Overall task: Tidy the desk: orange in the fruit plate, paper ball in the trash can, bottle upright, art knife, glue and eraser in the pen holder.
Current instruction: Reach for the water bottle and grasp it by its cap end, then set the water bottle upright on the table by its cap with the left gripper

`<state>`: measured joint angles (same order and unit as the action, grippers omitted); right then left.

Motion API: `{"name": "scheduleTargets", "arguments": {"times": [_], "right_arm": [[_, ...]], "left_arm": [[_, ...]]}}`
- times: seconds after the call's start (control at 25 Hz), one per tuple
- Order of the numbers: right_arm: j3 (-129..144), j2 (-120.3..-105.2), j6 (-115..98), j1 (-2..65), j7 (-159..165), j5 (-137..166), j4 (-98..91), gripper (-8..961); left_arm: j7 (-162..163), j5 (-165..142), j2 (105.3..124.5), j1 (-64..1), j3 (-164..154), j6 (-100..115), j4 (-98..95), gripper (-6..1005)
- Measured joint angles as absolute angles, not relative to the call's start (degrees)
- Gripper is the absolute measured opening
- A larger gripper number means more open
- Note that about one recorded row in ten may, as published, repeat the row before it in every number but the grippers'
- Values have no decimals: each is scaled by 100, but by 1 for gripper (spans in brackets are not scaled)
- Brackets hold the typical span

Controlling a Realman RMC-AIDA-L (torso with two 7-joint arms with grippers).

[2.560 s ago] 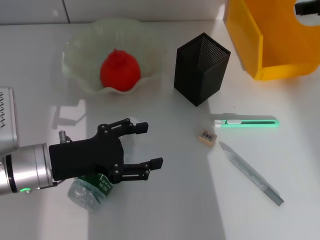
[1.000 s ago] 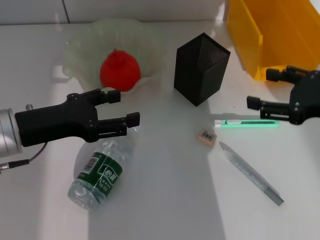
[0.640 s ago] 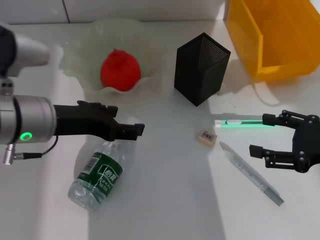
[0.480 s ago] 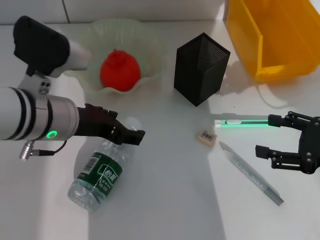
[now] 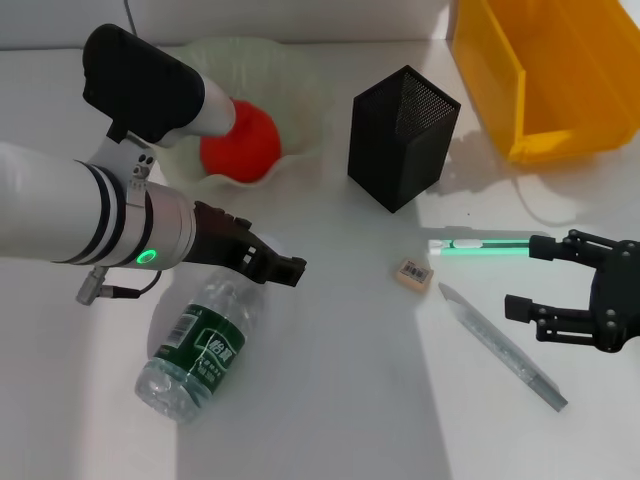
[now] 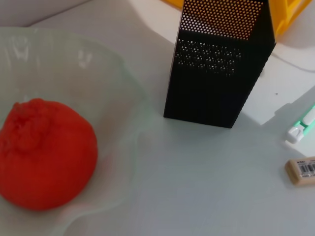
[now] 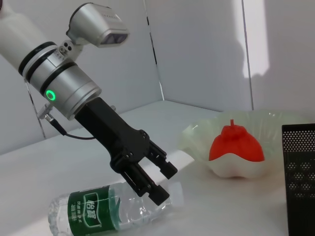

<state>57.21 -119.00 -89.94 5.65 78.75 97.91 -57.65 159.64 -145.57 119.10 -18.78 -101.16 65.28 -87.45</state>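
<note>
On my head feed the orange (image 5: 245,150) sits inside the fruit plate (image 5: 290,95), partly hidden behind my left arm; the left wrist feed shows it resting on the plate's floor near the wavy rim. The pen holder (image 5: 402,137) stands upright just right of the plate, and I cannot see into it from any feed. The trash can (image 5: 540,75) takes up the far right corner; the stretch of its yellow interior that I can see holds nothing, and the rest runs out of frame.

The bottle (image 5: 200,345) lies on its side on the table, its capped end pointing toward the plate and tucked under my left gripper (image 5: 275,268). That gripper hangs just over the bottle's neck. From the right wrist feed its fingers look spread apart with nothing between them.

My right gripper (image 5: 545,278) hovers at the right edge of the table with its jaws spread wide and empty. Its upper finger sits at the tip of the green-and-white art knife (image 5: 490,246), and its lower finger is just above the grey glue stick (image 5: 502,347), which lies at a slant. The eraser (image 5: 412,273) rests flat on the table between the pen holder and the glue stick, touching neither.
</note>
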Motion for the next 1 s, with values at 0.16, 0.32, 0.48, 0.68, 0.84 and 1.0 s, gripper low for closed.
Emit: {"name": "scheduleTargets", "arguments": {"times": [0.16, 0.32, 0.48, 0.68, 0.84, 1.0], "right_arm": [[5721, -11900, -8948, 621, 7874, 9867, -5696, 841], [5721, -11900, -8944, 633, 7875, 9876, -5692, 841], [5721, -11900, -8937, 663, 7891, 9879, -5667, 841], [5722, -11893, -8936, 691, 7910, 9914, -5654, 841], [5721, -11891, -8936, 698, 7922, 9948, -5651, 841], [5721, -11891, -8936, 697, 7927, 9950, -5639, 841]], "left_arm": [[15974, -14565, 11909, -2062, -10116, 6384, -8406, 811], [15964, -14570, 11909, -2113, -10116, 6321, -8264, 797], [15974, -14574, 11909, -2199, -10092, 6282, -8040, 783], [15983, -14619, 11909, -2272, -10123, 6293, -7906, 765], [15971, -14715, 11913, -2333, -10137, 6326, -7874, 697], [15896, -14747, 11909, -2360, -10140, 6341, -7872, 575]]}}
